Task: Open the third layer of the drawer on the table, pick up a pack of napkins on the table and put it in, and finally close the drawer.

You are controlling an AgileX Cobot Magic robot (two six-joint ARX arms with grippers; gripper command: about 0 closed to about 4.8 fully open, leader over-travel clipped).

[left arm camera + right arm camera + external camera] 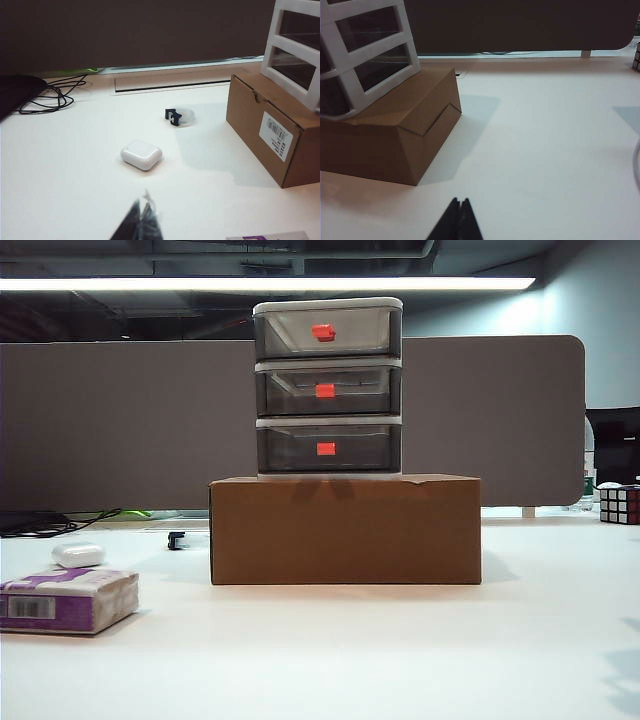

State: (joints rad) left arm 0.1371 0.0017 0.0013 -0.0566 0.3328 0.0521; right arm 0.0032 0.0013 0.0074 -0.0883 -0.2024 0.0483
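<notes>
The fingers of the left gripper (141,220) and right gripper (457,220) are pressed together, empty; the pack of napkins (66,600), lower left on the table (400,650), looks soft and light, best held across its middle.

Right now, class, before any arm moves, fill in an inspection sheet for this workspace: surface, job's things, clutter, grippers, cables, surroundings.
Surface: wide flat white table, no spills seen.
Job's things: translucent grey three-tier drawer cabinet atop a brown cardboard box; its lowest tier, the third layer, shut like the upper two; purple-and-white plastic-wrapped pack of napkins lying at the table's front left.
Clutter: small white rounded case; small black clip; colour puzzle cube at far right.
Grippers: left gripper and right gripper both shut, empty, above the table.
Cables: black cables at back left.
Surroundings: dark grey partition behind.
</notes>
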